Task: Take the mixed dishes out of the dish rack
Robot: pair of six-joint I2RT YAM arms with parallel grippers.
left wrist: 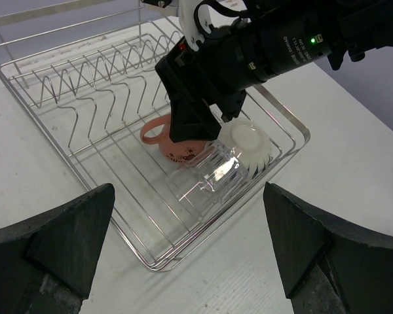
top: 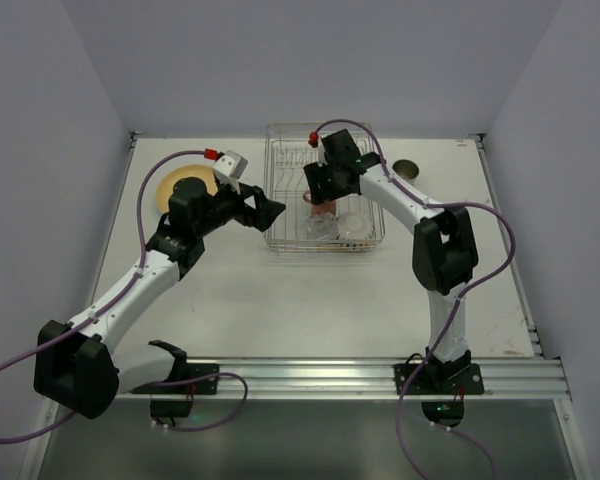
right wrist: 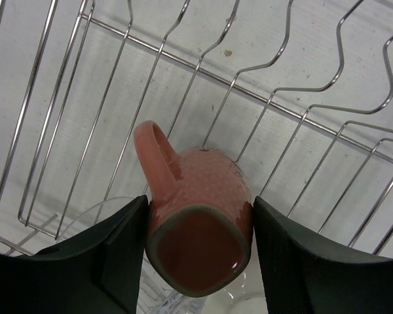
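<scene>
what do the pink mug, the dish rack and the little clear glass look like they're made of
pink mug: looks ceramic, matte dotted glaze, greyish bare-looking edge at its end.
dish rack: thin bent metal wire, shiny silver, likely chromed or stainless.
clear glass: see-through with bright glints; glass or hard plastic, can't tell.

Enclosure, as I see it from overhead.
- Table (top: 280, 310): white, matte, fills the centre.
- Walls: plain pale lavender panels at 12 o'clock (top: 310, 60), 9 o'clock (top: 40, 150) and 3 o'clock (top: 570, 150).
- Rail (top: 320, 378): ribbed aluminium along the 6 o'clock edge.
- Small dark round cup (top: 408, 168): on the tabletop at 1 o'clock.
- Light: even, with soft shadows.
</scene>
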